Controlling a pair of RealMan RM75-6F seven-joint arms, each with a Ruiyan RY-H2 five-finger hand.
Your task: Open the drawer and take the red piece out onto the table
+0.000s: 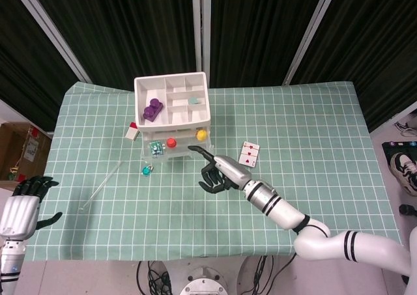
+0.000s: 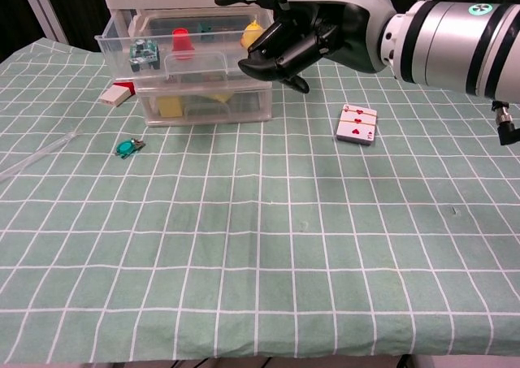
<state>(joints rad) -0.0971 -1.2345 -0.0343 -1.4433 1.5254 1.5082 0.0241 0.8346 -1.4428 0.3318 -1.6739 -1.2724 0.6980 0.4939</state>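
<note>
black pleated curtains hang at the far side, and in front is the tabletop (image 1: 313, 145) under a green cloth with a white grid.

the biggest thing on it is the clear plastic drawer unit with a white compartment tray on top (image 1: 172, 99). its upper clear drawer (image 2: 188, 46) stands pulled out toward me, so the opening part looks done. in it sit a small teal-and-white toy, a yellow piece and the red cup-shaped piece (image 2: 183, 42), which stands upright near the drawer's middle.

my right hand (image 2: 313, 28) hangs in the air above and just right of the open drawer, holding nothing, one finger stretched out straight toward the unit and the rest loosely curled. in the head view the right hand (image 1: 220, 171) sits nearer me than the drawer, with that finger aimed at it. so the red piece lies ahead of the hand, to its left and lower down. i judge the next move to be a short reach forward, left and down into the drawer. the yellow piece lies nearer the hand, so i'd have to pass it.

my left hand (image 1: 23, 207) is far off at the tabletop's near left edge, empty with fingers apart, well away from the drawer; the right is clearly the nearer one.

smaller things: a playing card with red pips (image 2: 358, 124), a red-and-white block (image 2: 119, 92) beside the unit, a thin clear rod (image 1: 103, 184), a little teal trinket (image 2: 128, 147). i can read no writing anywhere.
</note>
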